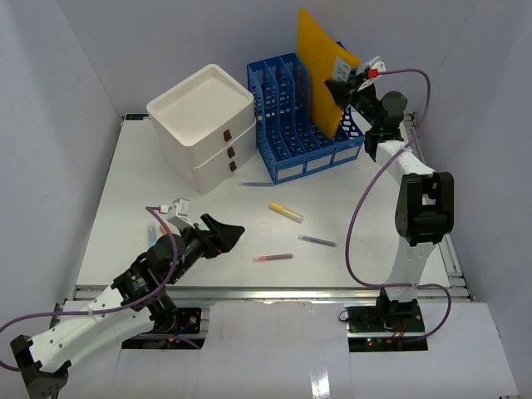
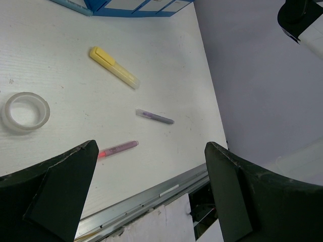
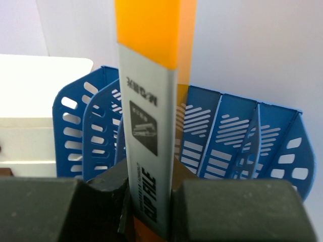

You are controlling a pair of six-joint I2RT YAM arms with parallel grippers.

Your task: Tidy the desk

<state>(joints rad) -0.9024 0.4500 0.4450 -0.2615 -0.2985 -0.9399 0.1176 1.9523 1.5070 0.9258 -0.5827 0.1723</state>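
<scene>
Across the whole top view spreads the white worktop (image 1: 133, 191), its metal rail along the 6 o'clock edge, with the task's things scattered on it.

At 7 o'clock the left tool (image 1: 226, 238) hovers well above the surface with its jaws spread wide and nothing between them. Its wrist view shows the two dark fingers (image 2: 65, 186) far apart over bare worktop (image 2: 166, 65).

Near the centre lie three pens, apart from each other: a yellow highlighter (image 1: 285, 213) toward 12, a purple pen (image 1: 317, 241) toward 3, and a red pen (image 1: 273, 258) toward 6. The left wrist view also shows a clear tape roll (image 2: 24, 112) lying flat beside them.

At 11 o'clock sits a white drawer box (image 1: 204, 125). Just beside it, at 12 o'clock, stands a blue file rack (image 1: 287, 116), and a thin blue pen (image 1: 253, 184) lies just in front of the two.

At 1 o'clock the right tool (image 1: 341, 90) is closed tight on a yellow folder (image 1: 320, 58), pinching its labelled spine (image 3: 146, 126). The folder stands nearly upright, leaning slightly. Its lower end overlaps the rack's right-hand compartment; whether it sits inside cannot be told.
</scene>
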